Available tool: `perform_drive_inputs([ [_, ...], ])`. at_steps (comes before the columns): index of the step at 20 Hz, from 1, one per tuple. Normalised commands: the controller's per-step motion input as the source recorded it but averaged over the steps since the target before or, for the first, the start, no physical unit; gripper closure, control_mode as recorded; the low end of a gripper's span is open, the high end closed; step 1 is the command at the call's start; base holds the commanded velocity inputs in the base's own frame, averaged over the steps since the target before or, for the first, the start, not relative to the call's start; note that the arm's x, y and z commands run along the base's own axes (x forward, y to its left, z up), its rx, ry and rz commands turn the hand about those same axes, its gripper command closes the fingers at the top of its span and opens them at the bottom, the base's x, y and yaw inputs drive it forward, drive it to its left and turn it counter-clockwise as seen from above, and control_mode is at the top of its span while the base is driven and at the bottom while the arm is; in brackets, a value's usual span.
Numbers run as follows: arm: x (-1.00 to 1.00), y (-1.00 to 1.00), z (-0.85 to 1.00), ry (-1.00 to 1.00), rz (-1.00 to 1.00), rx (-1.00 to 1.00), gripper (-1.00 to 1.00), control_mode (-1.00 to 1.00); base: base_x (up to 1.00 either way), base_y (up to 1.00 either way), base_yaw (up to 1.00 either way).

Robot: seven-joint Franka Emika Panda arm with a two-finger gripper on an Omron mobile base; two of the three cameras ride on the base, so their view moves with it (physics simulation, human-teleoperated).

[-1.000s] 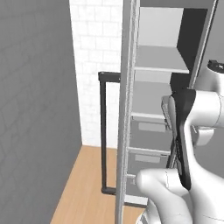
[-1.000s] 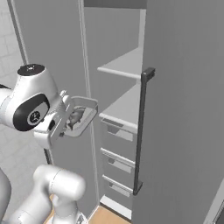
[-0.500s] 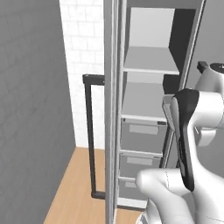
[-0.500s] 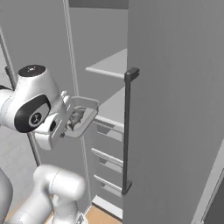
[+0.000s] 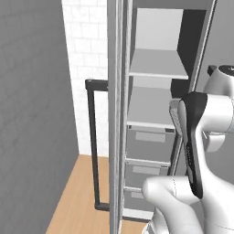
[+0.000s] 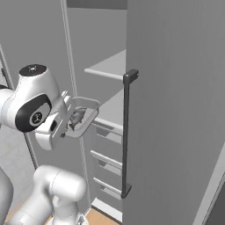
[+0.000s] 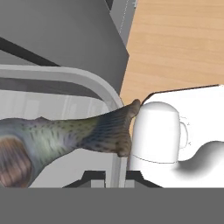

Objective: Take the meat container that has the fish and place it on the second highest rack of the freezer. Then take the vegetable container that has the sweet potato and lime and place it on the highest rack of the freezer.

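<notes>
fish (image 7: pixel 65 135) lies lengthwise, tail toward tray rim (image 7: pixel 109 94).

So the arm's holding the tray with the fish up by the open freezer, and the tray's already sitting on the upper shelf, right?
Not quite. The gripper does hold the tray with the fish by the open freezer, but the tray is in the air in front of the shelves, not on the upper shelf. The right base view shows this.
</notes>
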Motion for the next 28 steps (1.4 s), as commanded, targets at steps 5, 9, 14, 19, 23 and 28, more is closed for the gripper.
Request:
perform_drive_inputs([
  [5,0.00,0.00,0.00,0.00,0.00,0.00,1.00,1.00,0.07,0.63,0.00],
  [9,0.00,0.00,0.00,0.00,0.00,0.00,1.00,1.00,0.00,0.62,0.00],
  [14,0.00,0.00,0.00,0.00,0.00,0.00,1.00,1.00,0.29,0.09,0.00],
  [19,0.00,0.00,0.00,0.00,0.00,0.00,1.00,1.00,0.29,0.48,0.00],
  [23,0.00,0.00,0.00,0.00,0.00,0.00,1.00,1.00,0.00,0.62,0.00],
  [28,0.00,0.00,0.00,0.00,0.00,0.00,1.00,1.00,0.35,0.27,0.00],
])
